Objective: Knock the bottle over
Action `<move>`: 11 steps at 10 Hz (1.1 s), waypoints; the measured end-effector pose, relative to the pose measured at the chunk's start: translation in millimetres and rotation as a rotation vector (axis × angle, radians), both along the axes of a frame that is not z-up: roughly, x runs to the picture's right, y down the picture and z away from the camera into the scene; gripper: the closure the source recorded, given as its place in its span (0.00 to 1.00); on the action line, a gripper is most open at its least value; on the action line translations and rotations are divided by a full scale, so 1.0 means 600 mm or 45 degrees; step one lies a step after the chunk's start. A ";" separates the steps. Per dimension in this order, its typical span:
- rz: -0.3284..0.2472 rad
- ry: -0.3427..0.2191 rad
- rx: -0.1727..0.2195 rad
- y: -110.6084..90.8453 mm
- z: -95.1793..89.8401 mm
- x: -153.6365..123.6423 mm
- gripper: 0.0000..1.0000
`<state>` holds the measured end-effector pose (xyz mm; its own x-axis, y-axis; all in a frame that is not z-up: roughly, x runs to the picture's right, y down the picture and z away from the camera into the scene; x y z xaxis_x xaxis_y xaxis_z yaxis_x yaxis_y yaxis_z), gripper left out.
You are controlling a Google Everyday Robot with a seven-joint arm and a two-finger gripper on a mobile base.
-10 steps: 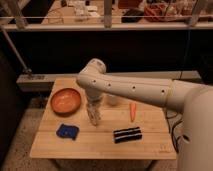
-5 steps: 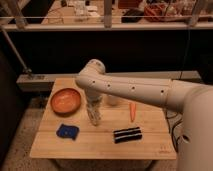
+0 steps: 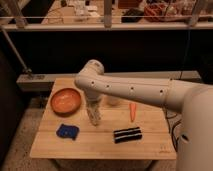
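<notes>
My arm reaches in from the right over the wooden table point(image 3: 150, 142). The gripper point(image 3: 93, 106) points straight down over the table's left-middle. A whitish upright shape behind the arm looks like the bottle point(image 3: 94, 119), still standing. The orange carrot point(image 3: 132, 111) lies to the right of it.
An orange bowl point(image 3: 65, 100) sits at the left. A blue object point(image 3: 67, 131) lies at the front left and a black striped object point(image 3: 127, 134) at the front middle. What looks like the bottle stands behind the arm. A dark railing and shelves are behind the table.
The gripper has edged very slightly to the left. Nothing else on the table has moved.
</notes>
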<state>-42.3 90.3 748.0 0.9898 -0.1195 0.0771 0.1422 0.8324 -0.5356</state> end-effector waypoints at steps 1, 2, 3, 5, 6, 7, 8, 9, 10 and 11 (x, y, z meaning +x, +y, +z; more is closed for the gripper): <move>-0.002 0.001 0.001 0.001 0.000 0.000 0.98; -0.004 0.002 0.001 0.002 0.001 -0.002 0.98; -0.005 0.002 0.002 0.002 0.001 -0.003 0.98; -0.009 0.004 0.000 0.004 0.001 -0.007 0.98; -0.010 0.005 -0.001 0.004 0.001 -0.006 0.98; -0.012 0.005 -0.003 0.006 0.001 -0.006 0.98; -0.012 0.005 -0.002 0.007 0.001 -0.007 0.98; -0.012 0.006 -0.002 0.007 0.001 -0.008 0.98; -0.014 0.005 -0.003 0.008 0.001 -0.010 0.98; -0.013 0.006 -0.005 0.009 0.001 -0.010 0.98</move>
<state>-48.1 95.6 748.9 0.9889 -0.1296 0.0728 0.1483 0.8290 -0.5392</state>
